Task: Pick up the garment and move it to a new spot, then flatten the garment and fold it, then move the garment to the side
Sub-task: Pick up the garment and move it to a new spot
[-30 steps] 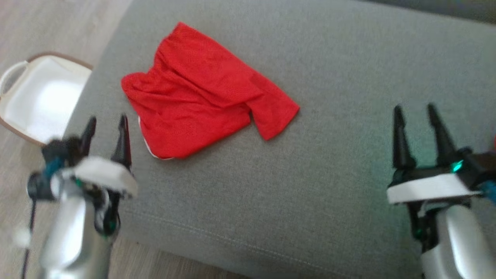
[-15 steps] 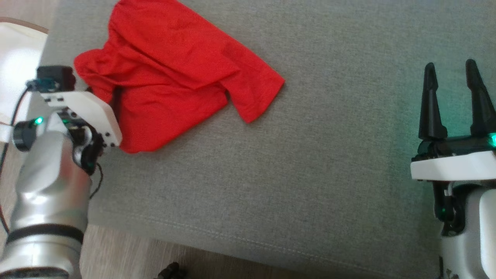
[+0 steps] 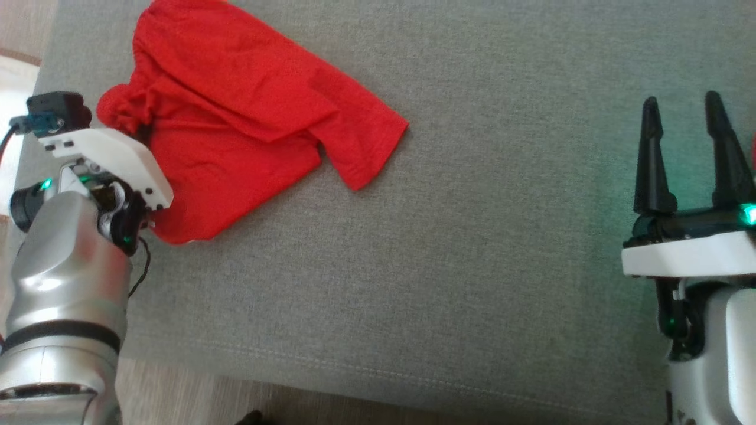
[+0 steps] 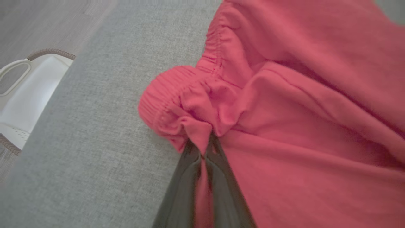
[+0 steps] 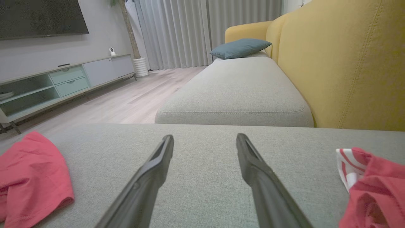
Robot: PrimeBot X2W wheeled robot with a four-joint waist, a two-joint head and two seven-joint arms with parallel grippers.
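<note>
Grey sofa cushion (image 3: 472, 265) carries the red garment (image 3: 236, 118) near its left edge, where the left pincer (image 4: 205, 142) is clenched on a bunched fold by the elastic waistband. Well apart, the right pincer (image 3: 682, 112) hovers released over bare cushion. Beyond it are a yellow backrest (image 5: 348, 63), blue pillow (image 5: 240, 47), grey curtains (image 5: 190, 31) and pale wood floor (image 5: 126, 104).

The left forearm (image 3: 65, 277) was a shiny silver shell with a black band (image 3: 65, 333) round it and a thin black cable (image 3: 144, 265) looping off the wrist. Both wrists had pretty chunky white plates (image 3: 112, 162) with little green lights, the left one dotted with dark screws and topped by a black camera block (image 3: 56, 106). The right gripper (image 3: 680, 103) had long, black, tapered fingers (image 3: 651, 165).
</note>
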